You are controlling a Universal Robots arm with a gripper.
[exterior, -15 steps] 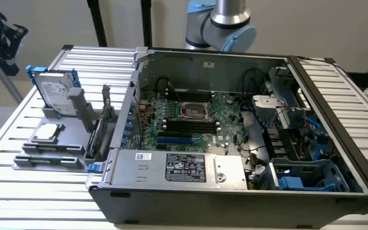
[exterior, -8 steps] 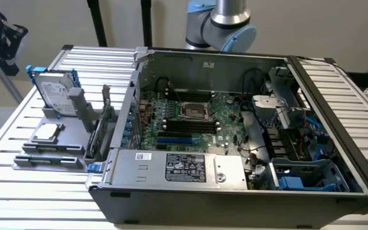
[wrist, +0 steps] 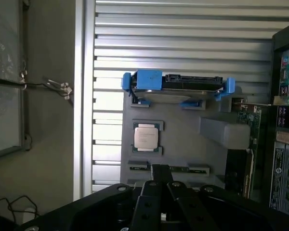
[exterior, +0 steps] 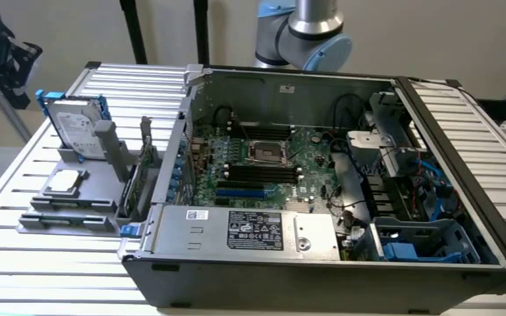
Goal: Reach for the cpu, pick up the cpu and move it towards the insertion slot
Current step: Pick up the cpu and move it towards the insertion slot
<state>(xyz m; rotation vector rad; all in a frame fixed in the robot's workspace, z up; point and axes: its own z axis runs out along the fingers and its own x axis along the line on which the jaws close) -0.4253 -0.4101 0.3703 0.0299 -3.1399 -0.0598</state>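
A: Starting at the exterior view's left: spotted the cpu?

B: Yes. Lying flat, metal face up, in a recess of the grey holder on the slatted table, just in front of the upright hard drive with the blue rails. Not yet lifted, touched by nothing.

A: And relative to the gripper?

B: Dead ahead of it in the wrist view, near but clearly apart, placed between the gripper's tip and the hard drive. Almost on the gripper's own centre line, a shade off to one side.

A: Any long axis to line up with?

B: None worth naming. Square, set parallel to the holder's edges, so no preferred direction, only edges to be square with.

A: Open or closed?

B: Cannot tell from either view. Carrying nothing, judging by the chip resting in its recess.

A: Moving rightward, then: the insertion slot?

B: Inside the open computer case, on the green motherboard, framed in shiny metal, just above the long black memory slots. Well apart from the cpu, off toward the exterior view's right, with the case wall standing between the two.

A: Which arm nearer?

B: Only the one arm, rising behind the case. Reach stage, by the look of things.
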